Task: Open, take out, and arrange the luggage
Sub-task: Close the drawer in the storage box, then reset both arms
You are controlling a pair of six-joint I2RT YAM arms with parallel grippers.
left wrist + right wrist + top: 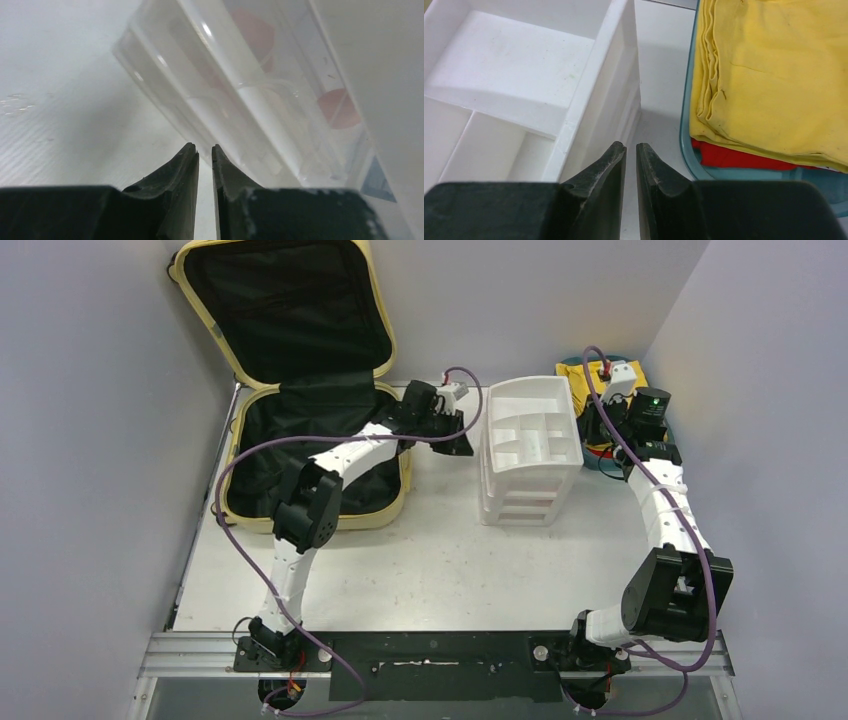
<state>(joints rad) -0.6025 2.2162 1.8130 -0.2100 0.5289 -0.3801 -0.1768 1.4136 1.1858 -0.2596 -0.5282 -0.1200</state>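
Counting first: one luggage [375, 518], a large pale-yellow hard-shell suitcase with rounded corners and black fabric lining. One white plastic drawer organizer [520, 505], stacked in tiers, its top tray split into compartments. One teal plastic tray [685, 135]. One folded yellow cloth [774, 75] lying on one red cloth [734, 156] inside that tray. Two arms, two tools.

Luggage sits at the far left of the white counter [440, 560], lying open. Its lid stands upright against the back wall, and its lower shell lies flat on the counter. The left arm reaches across the lower shell's right edge.

Left tool [205, 152]: fingers pressed almost together with only a thin slit between them, pinching nothing. It sits between the luggage and the organizer, tips just beside the organizer's pale side wall. Contact cannot be told. Reddish shapes show dimly through the plastic.

Right tool [630, 150]: same posture, a slim gap and nothing held. It hangs over the strip of counter between the organizer and the teal tray, touching neither.
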